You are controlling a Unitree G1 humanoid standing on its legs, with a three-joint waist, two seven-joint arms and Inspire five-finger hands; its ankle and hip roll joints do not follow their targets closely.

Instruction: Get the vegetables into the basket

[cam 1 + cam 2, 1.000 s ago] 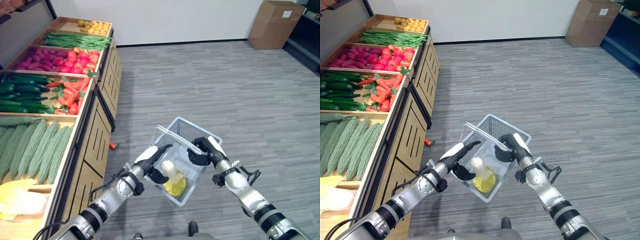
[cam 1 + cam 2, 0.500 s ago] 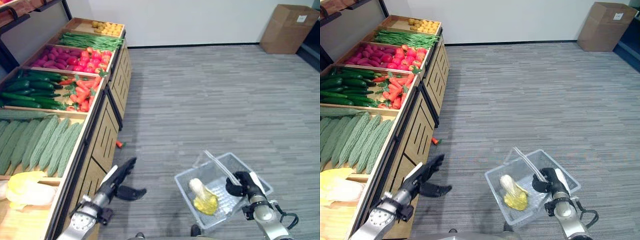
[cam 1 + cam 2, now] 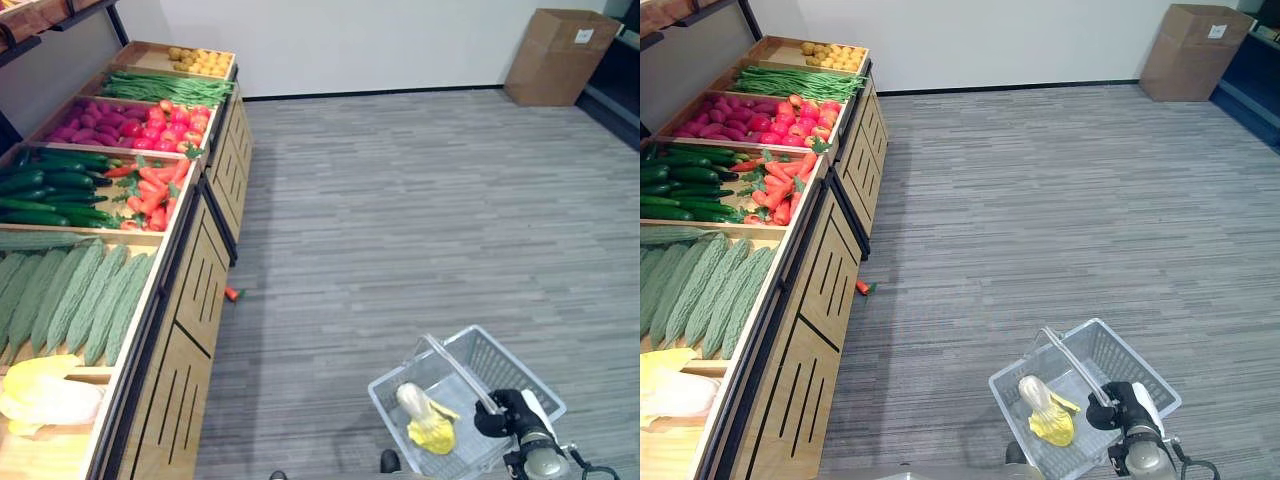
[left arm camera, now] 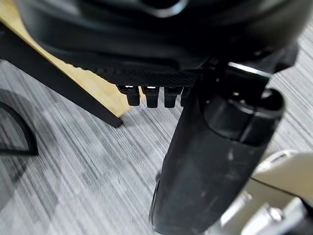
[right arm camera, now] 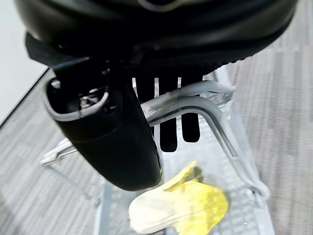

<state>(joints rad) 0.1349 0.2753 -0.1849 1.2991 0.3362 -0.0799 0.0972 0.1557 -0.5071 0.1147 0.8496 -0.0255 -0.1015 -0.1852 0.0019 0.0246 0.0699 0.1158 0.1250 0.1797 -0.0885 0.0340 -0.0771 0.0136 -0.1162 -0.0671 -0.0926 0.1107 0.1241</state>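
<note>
- Since the earlier frames the left hand [image 4: 215,147] has drawn back from the basket [image 3: 520,375]; its fingers are spread.
- Left of the basket, the produce stand [image 3: 190,290] edges bare floor.
- Cabbage [image 3: 428,420] lies inside the basket: light, leafy, best cradled.
- Right hand [image 3: 515,415] curls round the basket's handle [image 5: 195,105].

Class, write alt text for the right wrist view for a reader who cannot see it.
The right hand has its fingers curled around the grey handles of a plastic basket. A pale and yellow vegetable lies inside, above grey floor.
</note>
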